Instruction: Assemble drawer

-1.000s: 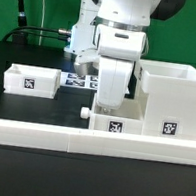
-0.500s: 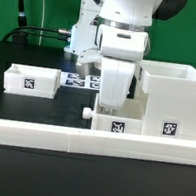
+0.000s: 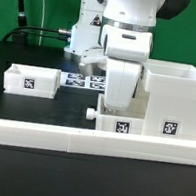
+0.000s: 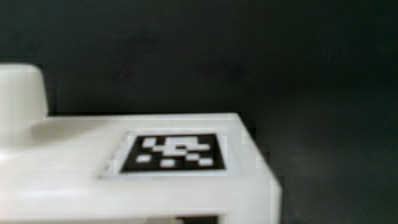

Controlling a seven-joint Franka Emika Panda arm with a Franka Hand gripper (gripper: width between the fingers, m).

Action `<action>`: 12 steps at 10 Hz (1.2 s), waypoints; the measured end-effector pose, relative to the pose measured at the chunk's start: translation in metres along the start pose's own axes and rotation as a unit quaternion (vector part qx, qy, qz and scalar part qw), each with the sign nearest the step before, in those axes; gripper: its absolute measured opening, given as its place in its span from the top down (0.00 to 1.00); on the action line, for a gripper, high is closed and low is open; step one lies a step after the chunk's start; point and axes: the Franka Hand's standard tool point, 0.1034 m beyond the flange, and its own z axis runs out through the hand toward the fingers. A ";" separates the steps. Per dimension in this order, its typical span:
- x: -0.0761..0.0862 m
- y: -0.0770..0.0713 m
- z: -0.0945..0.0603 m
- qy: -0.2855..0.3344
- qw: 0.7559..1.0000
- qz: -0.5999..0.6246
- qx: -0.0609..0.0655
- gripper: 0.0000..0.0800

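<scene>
A small white drawer tray (image 3: 110, 125) with a knob (image 3: 91, 113) and a square tag stands against the low white border wall (image 3: 40, 134). My gripper (image 3: 118, 107) reaches down onto it from above and is shut on its wall; the fingertips are hidden. The tall box-shaped housing (image 3: 173, 96) stands just to the exterior view's right of the tray, with its tag facing front. A second tray (image 3: 31, 80) lies at the exterior view's left. The wrist view shows the held tray's tagged face (image 4: 178, 152) close up over the dark table; my fingers do not show clearly there.
The marker board (image 3: 86, 81) lies flat behind the gripper. The border wall runs along the whole front. Black cables and a green backdrop are at the back left.
The gripper and the small tray have shifted together toward the exterior view's right, closer to the housing. The housing and the left tray have not moved.
</scene>
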 end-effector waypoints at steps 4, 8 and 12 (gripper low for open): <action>-0.002 0.000 -0.001 0.000 1.000 0.005 0.000 0.63; -0.005 0.006 -0.028 -0.002 1.000 0.015 -0.008 0.20; -0.053 0.009 -0.038 -0.003 1.000 -0.011 -0.014 0.19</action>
